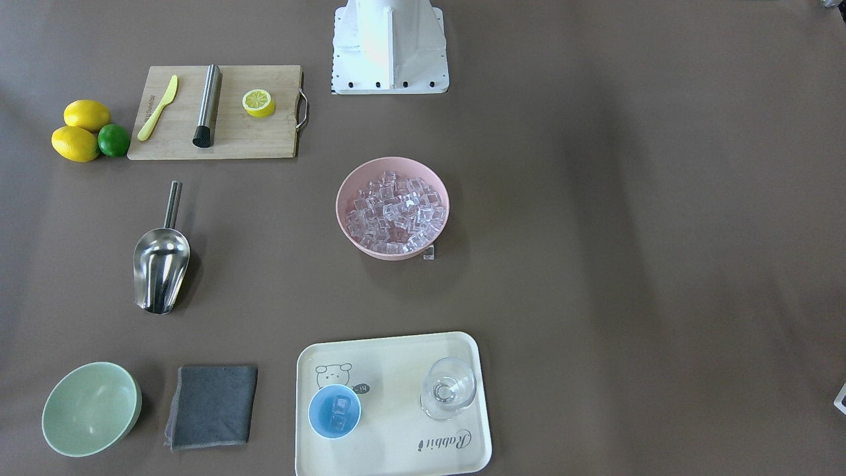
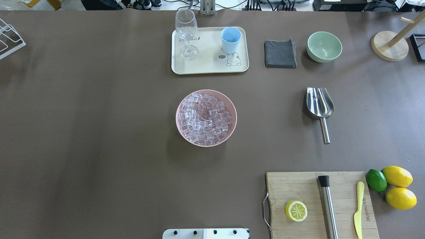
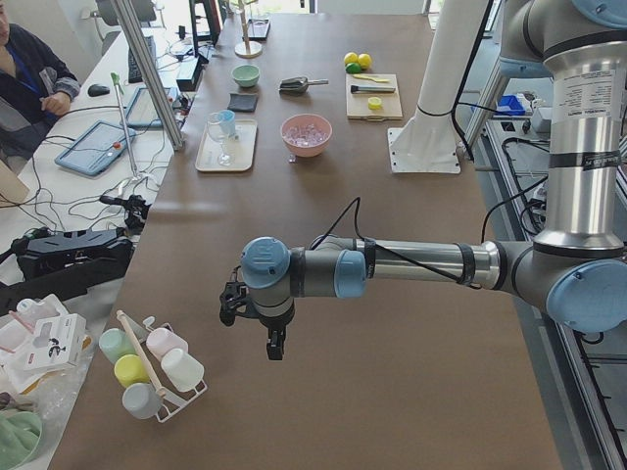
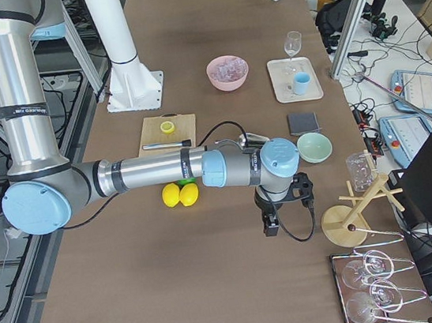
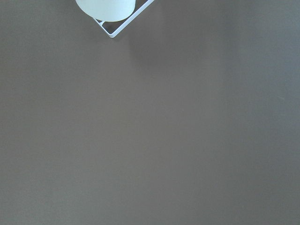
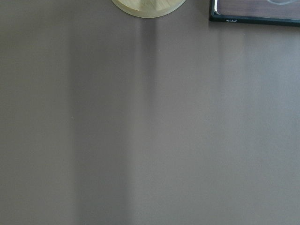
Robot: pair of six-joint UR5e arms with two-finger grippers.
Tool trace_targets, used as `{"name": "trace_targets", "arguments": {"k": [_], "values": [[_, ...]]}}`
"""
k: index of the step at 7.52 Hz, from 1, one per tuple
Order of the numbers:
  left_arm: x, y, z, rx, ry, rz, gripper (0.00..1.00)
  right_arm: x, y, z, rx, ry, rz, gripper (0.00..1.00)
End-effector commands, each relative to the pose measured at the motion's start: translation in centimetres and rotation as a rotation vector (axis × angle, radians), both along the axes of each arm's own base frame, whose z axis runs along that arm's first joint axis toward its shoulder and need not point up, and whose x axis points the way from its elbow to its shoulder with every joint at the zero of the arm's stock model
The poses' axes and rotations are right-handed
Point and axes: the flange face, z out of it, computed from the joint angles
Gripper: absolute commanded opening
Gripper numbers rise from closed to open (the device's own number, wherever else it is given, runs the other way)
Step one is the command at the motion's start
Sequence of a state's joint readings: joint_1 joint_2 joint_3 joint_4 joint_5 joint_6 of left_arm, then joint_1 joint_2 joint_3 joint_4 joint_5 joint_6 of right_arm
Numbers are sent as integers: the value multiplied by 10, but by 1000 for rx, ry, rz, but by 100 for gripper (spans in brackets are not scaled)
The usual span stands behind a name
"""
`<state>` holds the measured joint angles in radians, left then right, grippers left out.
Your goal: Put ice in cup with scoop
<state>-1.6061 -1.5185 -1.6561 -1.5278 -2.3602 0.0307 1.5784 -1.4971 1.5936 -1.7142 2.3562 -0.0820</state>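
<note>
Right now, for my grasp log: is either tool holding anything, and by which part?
Nothing appears held. The scoop lies alone on the table. The left tool and right tool hang over bare table with nothing visible in them.

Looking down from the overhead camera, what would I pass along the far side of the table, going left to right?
Wire rack → wine glass → cup → grey cloth → green bowl → wooden stand.

Shiny steel scoop, glassy ice, matt table
</note>
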Motion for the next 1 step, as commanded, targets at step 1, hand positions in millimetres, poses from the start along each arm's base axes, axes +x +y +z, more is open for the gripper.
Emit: {"name": "trace_targets", "arguments": {"k": [1], "values": [[0,0,-2,4,-1,0,98,0,-2,-3,8,0,-1,100]]}}
